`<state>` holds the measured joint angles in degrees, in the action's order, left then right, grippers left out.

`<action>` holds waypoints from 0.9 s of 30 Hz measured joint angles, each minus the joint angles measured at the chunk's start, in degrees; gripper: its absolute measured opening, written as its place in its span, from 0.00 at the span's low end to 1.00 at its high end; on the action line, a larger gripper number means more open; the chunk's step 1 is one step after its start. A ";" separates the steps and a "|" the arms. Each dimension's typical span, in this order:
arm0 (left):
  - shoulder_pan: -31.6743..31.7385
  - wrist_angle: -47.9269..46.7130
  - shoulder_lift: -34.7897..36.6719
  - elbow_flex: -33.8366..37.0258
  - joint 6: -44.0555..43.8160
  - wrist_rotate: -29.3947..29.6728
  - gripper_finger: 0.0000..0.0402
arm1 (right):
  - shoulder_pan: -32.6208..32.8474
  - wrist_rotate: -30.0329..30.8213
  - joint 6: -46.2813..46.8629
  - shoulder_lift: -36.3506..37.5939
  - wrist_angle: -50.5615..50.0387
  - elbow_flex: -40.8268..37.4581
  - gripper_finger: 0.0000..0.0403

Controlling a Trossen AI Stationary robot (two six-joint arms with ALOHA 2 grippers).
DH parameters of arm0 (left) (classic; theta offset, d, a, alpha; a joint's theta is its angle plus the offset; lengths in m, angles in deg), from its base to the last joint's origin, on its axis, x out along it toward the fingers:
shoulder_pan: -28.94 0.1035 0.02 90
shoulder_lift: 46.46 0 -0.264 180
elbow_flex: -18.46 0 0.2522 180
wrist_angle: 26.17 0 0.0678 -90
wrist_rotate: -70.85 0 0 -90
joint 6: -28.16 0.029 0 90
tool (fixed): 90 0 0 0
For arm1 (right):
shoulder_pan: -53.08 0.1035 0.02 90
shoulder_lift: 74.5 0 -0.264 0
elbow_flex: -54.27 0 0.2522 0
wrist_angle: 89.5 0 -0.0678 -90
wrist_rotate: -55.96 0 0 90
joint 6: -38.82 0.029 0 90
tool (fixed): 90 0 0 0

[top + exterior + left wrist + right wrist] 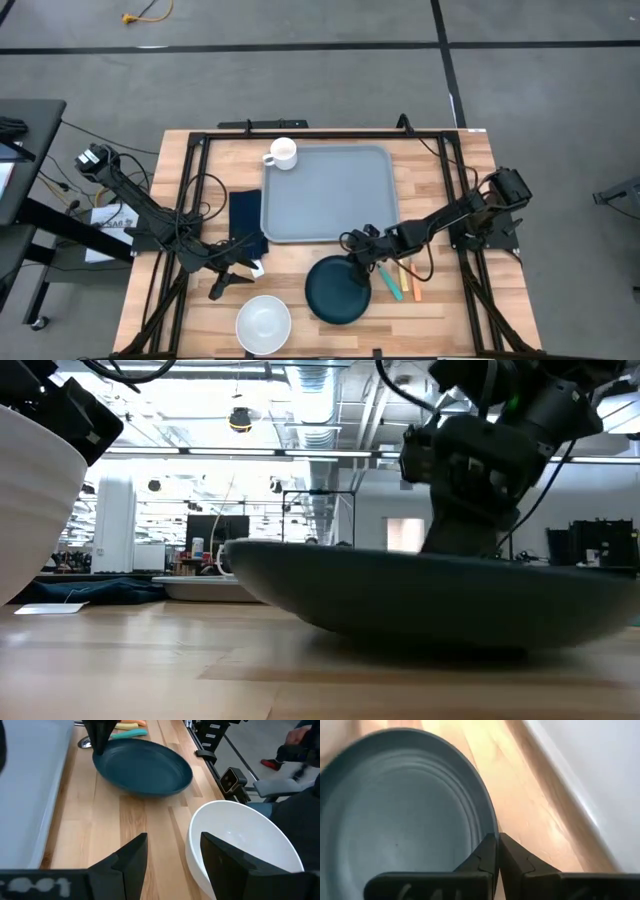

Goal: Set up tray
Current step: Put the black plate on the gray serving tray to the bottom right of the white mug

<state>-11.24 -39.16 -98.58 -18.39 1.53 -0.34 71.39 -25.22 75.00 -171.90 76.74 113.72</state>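
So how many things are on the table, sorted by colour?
White: 2, a mug and a bowl
Grey-blue: 1, the tray
Dark teal: 1, a plate
Navy: 1, a folded napkin
Bright utensils: 3, green, orange, yellow
Total: 8

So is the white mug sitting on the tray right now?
Yes, in the high view the white mug stands on the tray, at its far left corner, with its handle poking out over the rim.
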 joint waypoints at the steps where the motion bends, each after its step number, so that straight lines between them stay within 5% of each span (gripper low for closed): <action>1: 0.00 0.00 0.00 0.00 0.00 0.00 0.43 | -0.13 0.06 -0.23 0.62 -0.20 0.00 0.01; 15: -0.01 -0.02 0.00 0.00 0.60 0.75 0.43 | -12.81 -2.59 -4.64 8.48 -4.99 1.33 0.00; 27: 0.00 0.00 0.00 0.00 0.96 1.14 0.43 | -29.94 -8.99 -15.84 1.61 -18.16 19.76 0.00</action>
<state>-11.24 -39.16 -98.58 -18.39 2.49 0.80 41.45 -34.21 59.16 -170.29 58.57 133.49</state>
